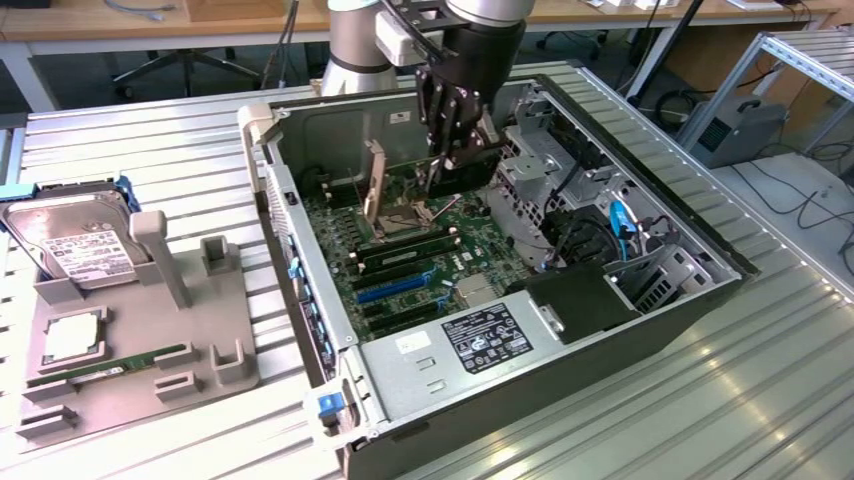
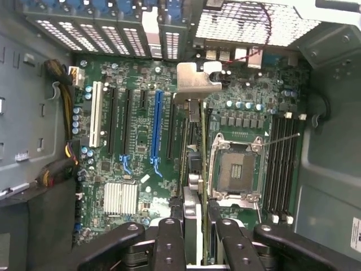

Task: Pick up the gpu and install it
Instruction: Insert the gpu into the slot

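My gripper reaches down into the open computer case and is shut on the gpu, a thin dark card hanging upright beneath the fingers. In the wrist view the gpu appears edge-on, its silver bracket towards the case's slotted rear wall. There its blade runs back between my gripper's black fingers. The card hangs above the green motherboard, between the blue expansion slot and the open CPU socket.
A grey holder tray at the exterior view's left carries a silver hard drive, a CPU chip and a green RAM stick. Inside the case are a drive cage, cables and a power supply.
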Controlling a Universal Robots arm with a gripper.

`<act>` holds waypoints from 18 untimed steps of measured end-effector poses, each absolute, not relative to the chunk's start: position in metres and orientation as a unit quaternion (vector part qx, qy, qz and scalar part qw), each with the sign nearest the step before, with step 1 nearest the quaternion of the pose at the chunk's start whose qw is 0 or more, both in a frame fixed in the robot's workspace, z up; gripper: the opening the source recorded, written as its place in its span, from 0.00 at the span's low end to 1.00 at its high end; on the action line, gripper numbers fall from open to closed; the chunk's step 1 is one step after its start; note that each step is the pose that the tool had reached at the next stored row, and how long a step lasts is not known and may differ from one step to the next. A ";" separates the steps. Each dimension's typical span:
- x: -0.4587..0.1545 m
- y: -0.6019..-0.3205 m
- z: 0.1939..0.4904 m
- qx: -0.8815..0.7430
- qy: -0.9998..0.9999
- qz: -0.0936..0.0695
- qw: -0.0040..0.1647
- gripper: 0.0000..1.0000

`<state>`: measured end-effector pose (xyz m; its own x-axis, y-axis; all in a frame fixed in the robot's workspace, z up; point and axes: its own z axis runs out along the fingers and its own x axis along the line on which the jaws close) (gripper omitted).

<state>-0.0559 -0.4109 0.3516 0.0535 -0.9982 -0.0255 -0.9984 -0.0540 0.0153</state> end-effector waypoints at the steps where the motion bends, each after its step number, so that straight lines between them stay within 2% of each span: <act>1: -0.056 -0.411 0.352 -0.720 0.694 0.014 0.003 0.27; 7: -0.056 -0.411 0.351 -0.701 0.713 0.029 0.019 0.27; 18: -0.056 -0.412 0.349 -0.666 0.745 0.028 0.020 0.27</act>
